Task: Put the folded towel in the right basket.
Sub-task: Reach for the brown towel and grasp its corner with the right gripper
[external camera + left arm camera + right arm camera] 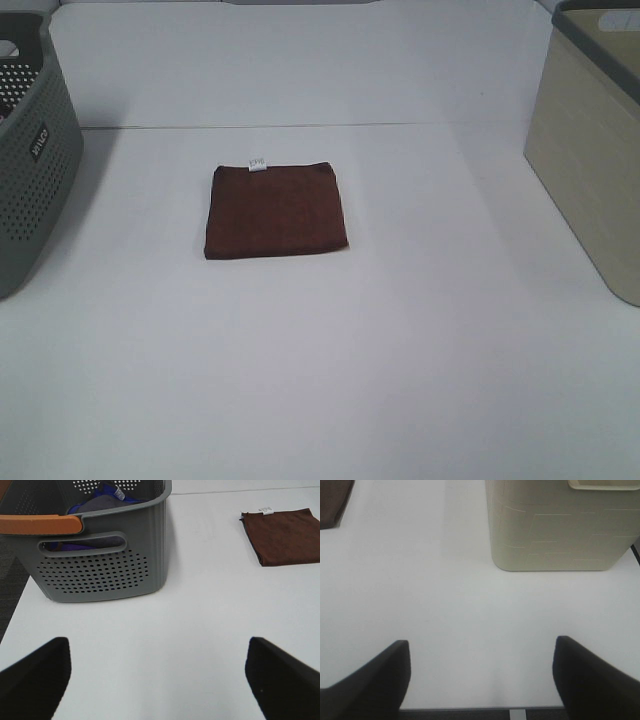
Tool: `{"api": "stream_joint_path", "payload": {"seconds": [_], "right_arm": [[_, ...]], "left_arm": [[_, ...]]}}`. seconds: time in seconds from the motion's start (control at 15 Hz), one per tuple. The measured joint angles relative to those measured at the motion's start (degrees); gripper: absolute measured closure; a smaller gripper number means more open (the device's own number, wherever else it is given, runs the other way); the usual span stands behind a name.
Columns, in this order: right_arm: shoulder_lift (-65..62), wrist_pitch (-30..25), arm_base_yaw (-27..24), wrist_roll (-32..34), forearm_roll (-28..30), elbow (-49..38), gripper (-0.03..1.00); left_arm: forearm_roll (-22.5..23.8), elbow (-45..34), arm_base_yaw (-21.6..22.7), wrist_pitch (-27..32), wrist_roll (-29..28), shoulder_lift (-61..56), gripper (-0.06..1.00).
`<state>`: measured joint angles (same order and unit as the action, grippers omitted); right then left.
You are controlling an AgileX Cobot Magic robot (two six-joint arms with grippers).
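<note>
Folded towel (277,211): flat on white surface (320,380), mid-surface between baskets, well apart from both. Near-square, no clear long axis; edges roughly square to surface front. White tag (258,164) on far edge, pointing away from the arms.

Right basket (590,150): beige, dark rim, at right edge. Grey perforated basket (30,170) at left edge, blue and grey cloths (100,500) inside.

Surface plain white, thin seam (300,126) across far part.

Left end effector (157,650): fingers spread, nothing between. Right end effector (481,647): spread, nothing held.
</note>
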<state>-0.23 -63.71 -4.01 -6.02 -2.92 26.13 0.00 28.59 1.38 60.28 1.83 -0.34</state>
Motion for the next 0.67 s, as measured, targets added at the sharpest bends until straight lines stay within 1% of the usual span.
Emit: {"api": "stream_joint_path", "payload": {"seconds": [0.67], "right_arm": [[0.0,0.0,0.0,0.0,0.0,0.0,0.2]], "left_arm": [[0.0,0.0,0.0,0.0,0.0,0.0,0.06]]}}
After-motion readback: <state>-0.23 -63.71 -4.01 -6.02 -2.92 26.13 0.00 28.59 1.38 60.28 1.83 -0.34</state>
